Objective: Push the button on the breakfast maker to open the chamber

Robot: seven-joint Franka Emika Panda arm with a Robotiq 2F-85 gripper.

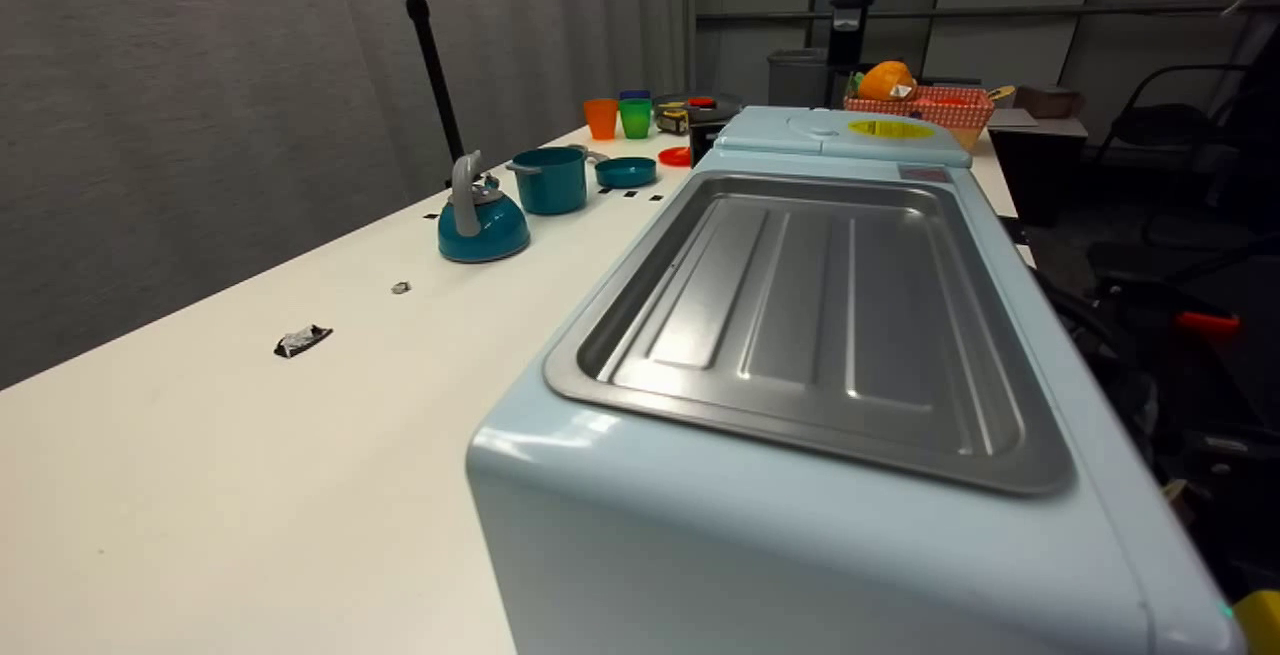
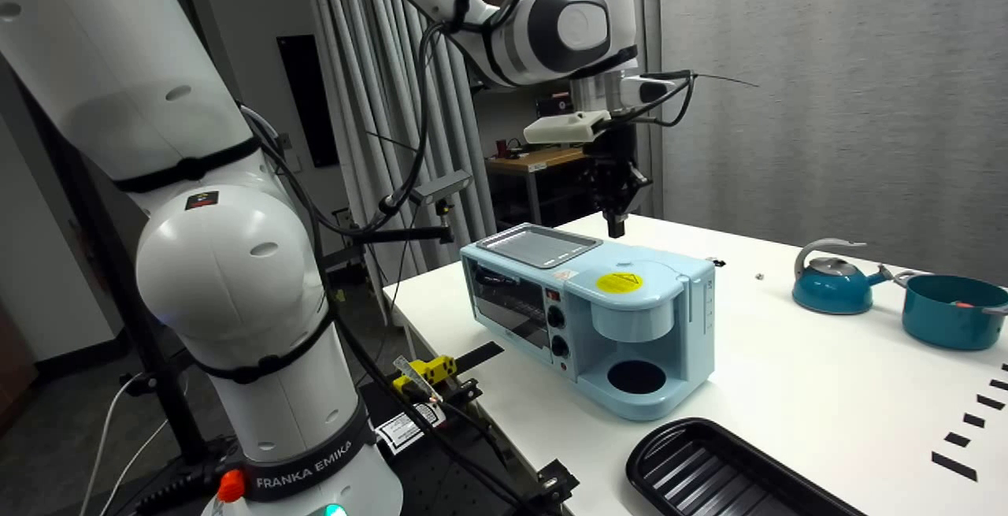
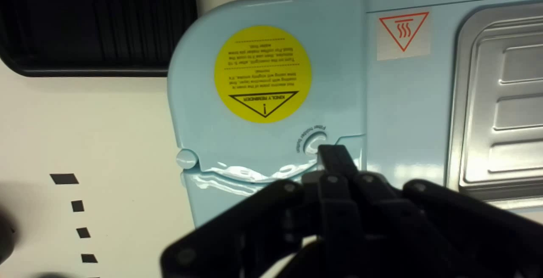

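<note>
The breakfast maker [image 2: 685,276] is a pale blue boxy appliance standing on the white table. Its ribbed grey metal tray top [image 1: 800,295] fills much of an exterior view. In the wrist view its top [image 3: 403,99] shows a round button [image 3: 314,143] labelled "filter holder button", beside a yellow round sticker [image 3: 263,74]. My gripper [image 3: 335,150] is shut with nothing between its fingertips. In the wrist view the fingertips overlap the button's lower right edge. In an exterior view the gripper [image 2: 616,228] hangs above the appliance's far top edge, seemingly apart from it. The chamber lid looks closed.
A black ribbed tray [image 2: 724,469] lies in front of the appliance. A teal kettle [image 2: 833,287] and a teal pot [image 2: 953,311] stand on the table. Coloured cups [image 1: 635,119] and a basket [image 1: 950,107] stand farther back. A yellow clamp [image 2: 425,370] sits at the table edge.
</note>
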